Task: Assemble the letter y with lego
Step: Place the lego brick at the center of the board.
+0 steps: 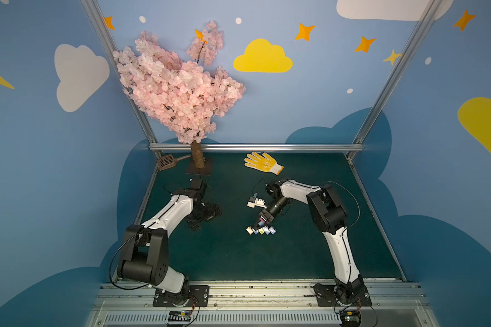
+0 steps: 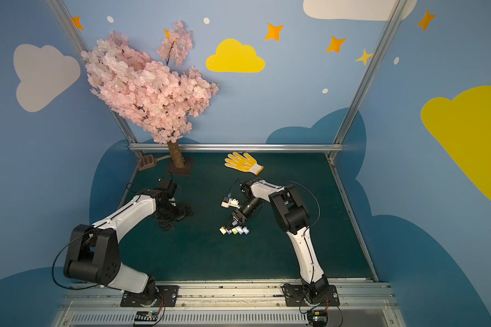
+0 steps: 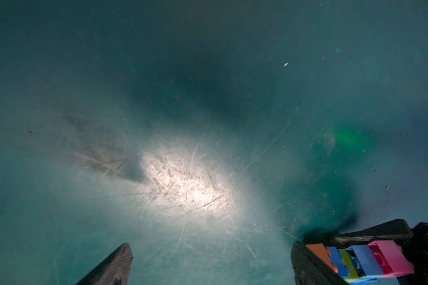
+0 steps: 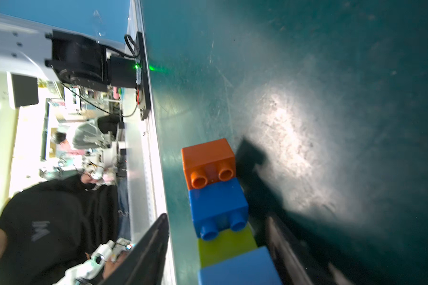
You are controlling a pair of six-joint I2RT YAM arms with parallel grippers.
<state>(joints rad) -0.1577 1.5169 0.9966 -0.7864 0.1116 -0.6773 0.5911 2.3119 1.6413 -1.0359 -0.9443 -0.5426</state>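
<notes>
1. While the right claw [image 1: 258, 225] is straddling the letter y [image 1: 261, 231], jaws parted and empty, a straight lift is looking safest.
2. The left claw [image 1: 205, 218] is idling spread wide, well apart.
3. The scuffed green counter [image 1: 238, 254] is bearing it near its middle; a yellow glove [image 1: 262, 163] is lying behind.

robot lab: sky-painted booth walls [image 1: 295, 113], cluttered workbenches [image 4: 79, 98] beyond.

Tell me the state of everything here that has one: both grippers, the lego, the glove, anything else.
lego: bricks joined, lying on the mat.
left gripper: open, empty.
right gripper: open, fingers either side of the lego.
yellow glove: lying flat.
tree: upright.
scoop: lying beside the tree.
</notes>
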